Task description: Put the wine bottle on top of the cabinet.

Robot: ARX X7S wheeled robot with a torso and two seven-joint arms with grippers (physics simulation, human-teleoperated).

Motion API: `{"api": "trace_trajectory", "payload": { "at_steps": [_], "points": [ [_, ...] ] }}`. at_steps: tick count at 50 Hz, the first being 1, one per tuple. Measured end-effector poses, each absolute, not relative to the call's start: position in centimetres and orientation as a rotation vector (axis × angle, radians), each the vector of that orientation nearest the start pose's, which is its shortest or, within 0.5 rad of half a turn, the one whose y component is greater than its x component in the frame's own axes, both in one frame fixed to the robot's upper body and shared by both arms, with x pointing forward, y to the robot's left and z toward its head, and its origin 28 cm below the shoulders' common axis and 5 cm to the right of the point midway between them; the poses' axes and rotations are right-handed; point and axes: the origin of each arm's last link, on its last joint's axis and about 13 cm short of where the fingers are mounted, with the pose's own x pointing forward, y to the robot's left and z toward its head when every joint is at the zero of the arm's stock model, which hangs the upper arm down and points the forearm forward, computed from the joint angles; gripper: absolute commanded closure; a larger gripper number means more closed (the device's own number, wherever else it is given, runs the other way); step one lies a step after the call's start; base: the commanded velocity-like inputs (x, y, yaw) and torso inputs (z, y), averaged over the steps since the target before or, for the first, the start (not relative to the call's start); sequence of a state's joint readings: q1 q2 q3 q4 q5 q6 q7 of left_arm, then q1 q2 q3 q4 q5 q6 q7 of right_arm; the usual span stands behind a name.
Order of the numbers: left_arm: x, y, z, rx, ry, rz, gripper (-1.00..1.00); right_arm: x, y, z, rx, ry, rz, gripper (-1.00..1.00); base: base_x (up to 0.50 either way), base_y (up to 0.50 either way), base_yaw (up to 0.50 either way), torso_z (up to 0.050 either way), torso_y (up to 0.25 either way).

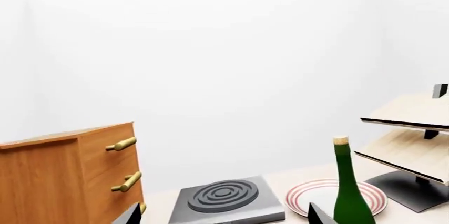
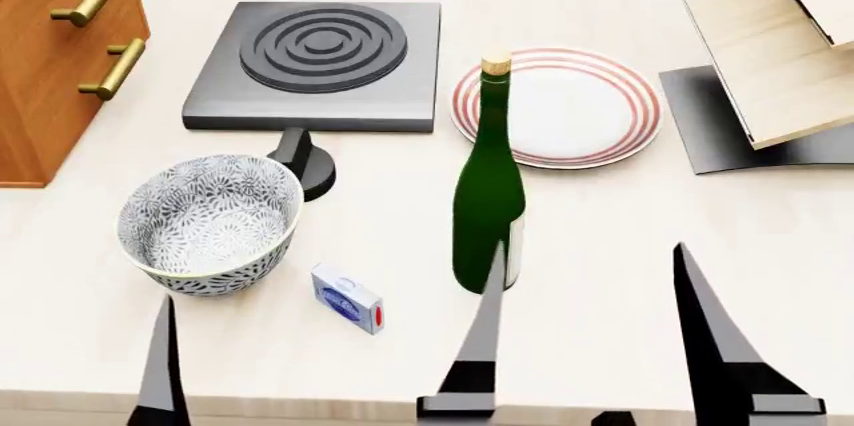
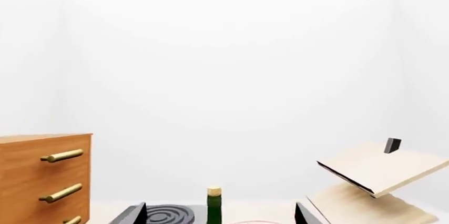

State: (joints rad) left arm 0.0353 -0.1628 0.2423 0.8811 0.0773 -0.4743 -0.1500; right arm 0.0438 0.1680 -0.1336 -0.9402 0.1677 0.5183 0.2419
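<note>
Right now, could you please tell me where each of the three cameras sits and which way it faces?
Head view: high on the robot, looking down at the tall dark green glass wine bottle; left end effector and open right end effector fingertips show.
Left wrist view: low by the tabletop, facing the reddish-brown wooden cabinet; dark fingertips show.
Right wrist view: low, level, facing the bottle's cork; both fingertips show.
All three views share the bottle and cabinet.

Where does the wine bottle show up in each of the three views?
Head: wine bottle upright at table centre, before the striped plate.
Left wrist: lower right, before that plate.
Right wrist: only cork and neck, bottom centre.
Shared landmark: cabinet.
</note>
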Motion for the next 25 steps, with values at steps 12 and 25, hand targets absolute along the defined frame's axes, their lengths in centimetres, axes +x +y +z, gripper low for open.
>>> {"api": "trace_trajectory", "payload": {
  "at_steps": [12,25],
  "points": [
    [16.13,18.84,15.24,0.138,-0.384,-0.078,-1.0,16.46,-8.34,17.49,0.008,-0.426,0.061,-1.0,0.0,0.0,0.0,0.0,0.0],
    [16.02,18.82,15.42,0.137,-0.389,-0.081,-1.0,16.12,-8.26,17.9,-0.003,-0.434,0.089,-1.0,0.41,0.0,0.0,0.0,0.0]
  ]
}}
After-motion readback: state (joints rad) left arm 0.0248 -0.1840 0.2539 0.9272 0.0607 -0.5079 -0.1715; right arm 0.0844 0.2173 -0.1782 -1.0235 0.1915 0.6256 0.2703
